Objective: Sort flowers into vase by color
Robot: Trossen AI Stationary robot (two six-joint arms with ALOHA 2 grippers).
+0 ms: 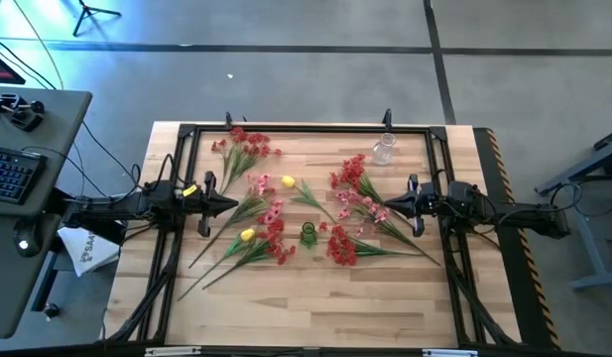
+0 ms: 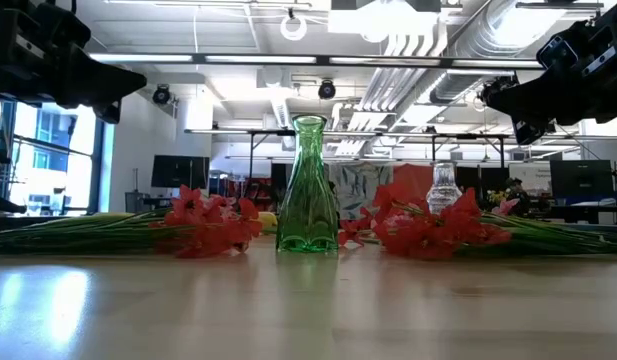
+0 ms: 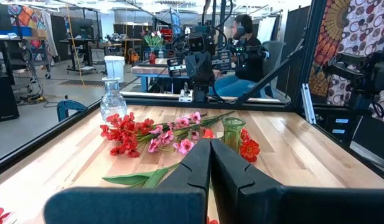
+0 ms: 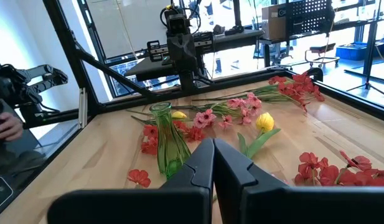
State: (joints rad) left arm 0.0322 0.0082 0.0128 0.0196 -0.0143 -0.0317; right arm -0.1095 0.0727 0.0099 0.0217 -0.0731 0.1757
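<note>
Flowers with thin green stems lie scattered flat across the wooden table: red blooms (image 1: 248, 142) at the far left, pink blooms (image 1: 261, 185), yellow blooms (image 1: 288, 181) and more red blooms (image 1: 341, 248) near the middle. A green glass vase (image 1: 307, 233) stands upright at the centre, and a clear glass vase (image 1: 384, 149) stands at the far right. My left gripper (image 1: 234, 203) hangs shut and level above the table's left side, pointing at the centre. My right gripper (image 1: 387, 205) hangs shut and level on the right, facing it. Neither holds anything.
A black metal frame (image 1: 186, 129) runs around the table's edges. A desk with a keyboard (image 1: 8, 174) stands left of the table. A person's hand (image 4: 5, 124) shows beyond the table, and a seated person (image 3: 244, 43) is behind the right arm.
</note>
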